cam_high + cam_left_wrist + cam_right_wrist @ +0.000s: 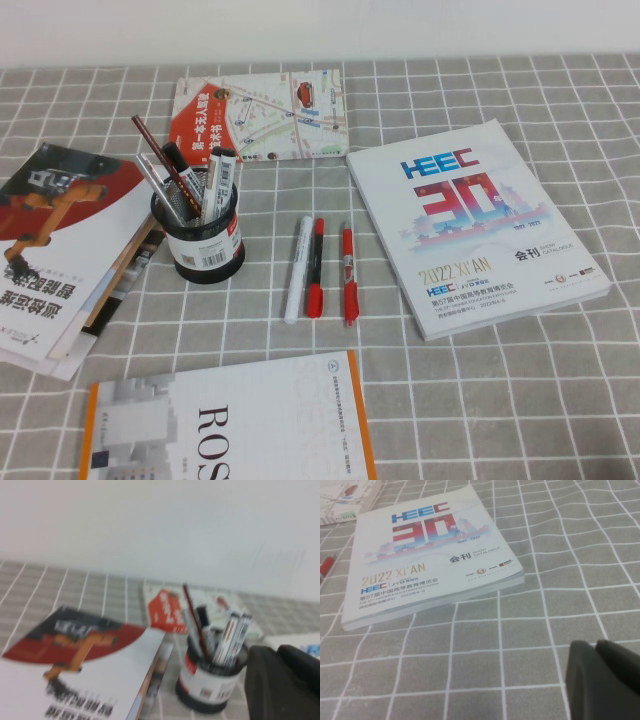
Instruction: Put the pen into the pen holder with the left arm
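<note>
The black mesh pen holder (197,238) stands left of the table's middle and holds several pens. The slim grey-silver pen (160,188) stands in it, leaning left, beside a brown pencil (160,155). In the left wrist view the holder (210,682) and the grey pen (191,630) show ahead. My left gripper (276,650) is shut and empty, hovering high and well short of the holder, apart from it. My right gripper (595,644) is shut and empty, low over bare cloth near the white catalogue (420,550). Only a dark bit of my right arm shows in the high view, in the bottom right corner.
A white marker (298,268), a red-and-black pen (315,268) and a red pen (348,272) lie side by side right of the holder. The white catalogue (470,225) lies at the right, a map booklet (260,115) at the back, magazines (60,250) at the left, an orange-edged book (230,425) in front.
</note>
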Action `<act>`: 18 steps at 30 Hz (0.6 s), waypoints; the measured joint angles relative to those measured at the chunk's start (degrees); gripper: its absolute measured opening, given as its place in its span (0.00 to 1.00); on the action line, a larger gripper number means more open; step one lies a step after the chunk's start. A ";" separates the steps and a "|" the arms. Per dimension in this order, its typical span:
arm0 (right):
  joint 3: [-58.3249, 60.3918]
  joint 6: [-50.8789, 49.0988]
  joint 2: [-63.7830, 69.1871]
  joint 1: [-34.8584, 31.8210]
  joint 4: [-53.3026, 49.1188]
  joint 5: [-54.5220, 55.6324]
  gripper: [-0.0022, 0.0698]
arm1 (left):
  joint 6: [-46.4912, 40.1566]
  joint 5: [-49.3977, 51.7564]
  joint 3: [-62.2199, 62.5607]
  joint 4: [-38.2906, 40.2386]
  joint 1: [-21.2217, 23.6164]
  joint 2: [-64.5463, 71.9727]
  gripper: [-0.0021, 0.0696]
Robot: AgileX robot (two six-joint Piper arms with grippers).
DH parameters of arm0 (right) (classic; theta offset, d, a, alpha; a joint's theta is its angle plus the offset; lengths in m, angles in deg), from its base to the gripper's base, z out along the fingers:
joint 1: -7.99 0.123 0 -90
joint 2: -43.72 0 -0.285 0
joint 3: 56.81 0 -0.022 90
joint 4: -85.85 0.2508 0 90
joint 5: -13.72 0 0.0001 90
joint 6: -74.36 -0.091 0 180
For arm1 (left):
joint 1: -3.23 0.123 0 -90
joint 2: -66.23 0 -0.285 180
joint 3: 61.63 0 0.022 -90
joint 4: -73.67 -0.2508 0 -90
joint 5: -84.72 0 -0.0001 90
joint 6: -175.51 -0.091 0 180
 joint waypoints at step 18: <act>0.00 0.00 0.00 0.00 0.00 0.00 0.01 | -9.35 -1.92 -11.65 7.43 6.34 -11.70 0.03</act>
